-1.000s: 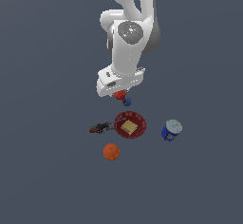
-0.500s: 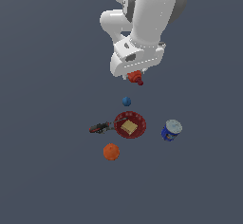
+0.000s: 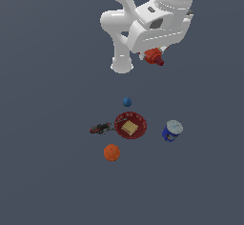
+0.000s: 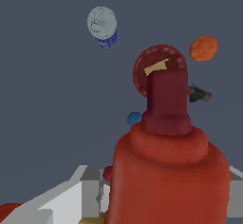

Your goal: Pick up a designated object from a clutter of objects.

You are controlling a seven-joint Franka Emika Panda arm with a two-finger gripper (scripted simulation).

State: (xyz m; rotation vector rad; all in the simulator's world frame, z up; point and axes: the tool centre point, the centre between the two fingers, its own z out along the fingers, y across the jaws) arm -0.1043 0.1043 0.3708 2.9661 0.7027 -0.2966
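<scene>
My gripper [image 3: 153, 57] is shut on the red-orange drill-like tool [image 3: 154, 56] and holds it high above the grey floor, up and to the exterior view's right of the clutter. Its darker red nose [image 3: 160, 62] sticks out below the white hand. In the wrist view the tool [image 4: 168, 171] fills the foreground, nose [image 4: 167, 99] pointing at the clutter. My fingers show on either side of the tool.
On the floor below lie a red bowl [image 3: 138, 120] with a tan block [image 3: 129, 127], a tiny blue ball [image 3: 127, 101], a slim black-and-red tool [image 3: 99, 128], an orange fruit [image 3: 111, 152] and a blue white-lidded can [image 3: 171, 130]. The arm's white base [image 3: 122, 62] stands behind.
My gripper has risen with the red-orange tool, from just above the bowl to high over the clutter, moving up and to the exterior view's right. The blue ball is now uncovered.
</scene>
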